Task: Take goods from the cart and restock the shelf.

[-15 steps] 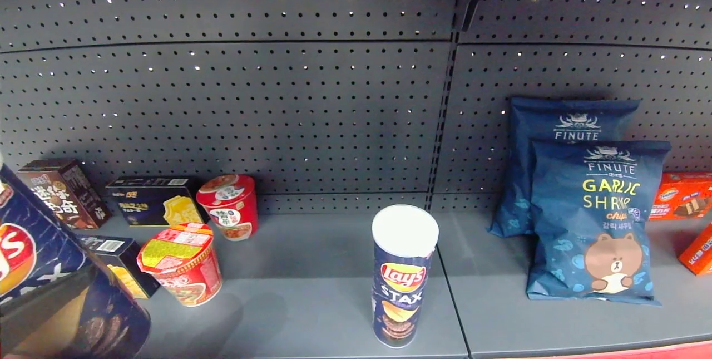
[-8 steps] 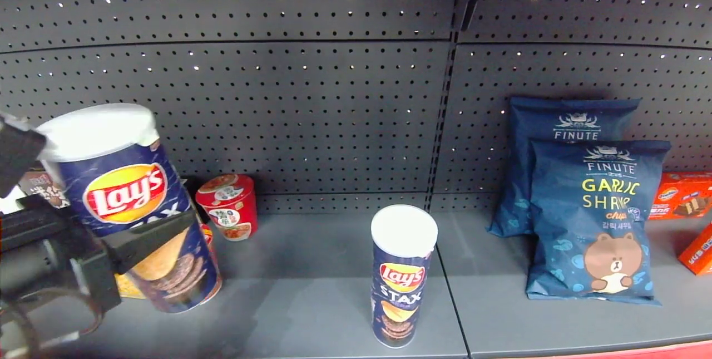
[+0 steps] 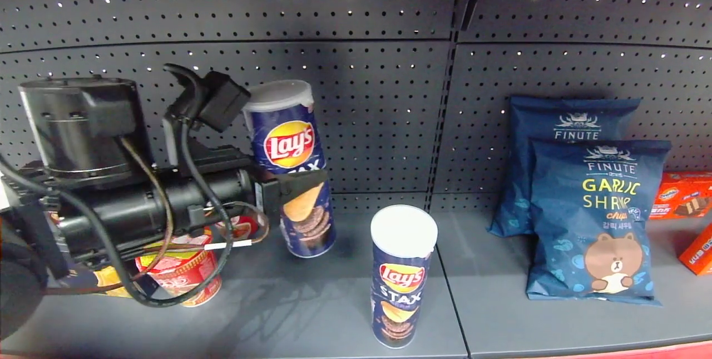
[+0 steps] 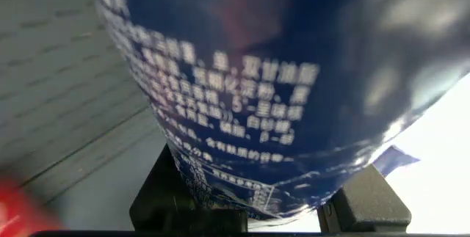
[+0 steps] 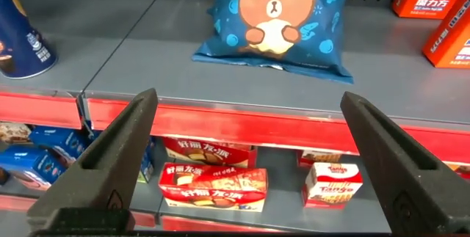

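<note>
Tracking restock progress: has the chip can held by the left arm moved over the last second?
Yes. The held chip can moved to the robot's right, from by the red noodle cup toward the standing chip can.

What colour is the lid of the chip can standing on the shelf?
White lid, best in head view.

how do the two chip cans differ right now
The rear can is clamped in the left tool and leans slightly; the front can stands upright and free. The rear can is near the back panel, the front can near the shelf edge. Both are dark blue tubes with white lids.
</note>
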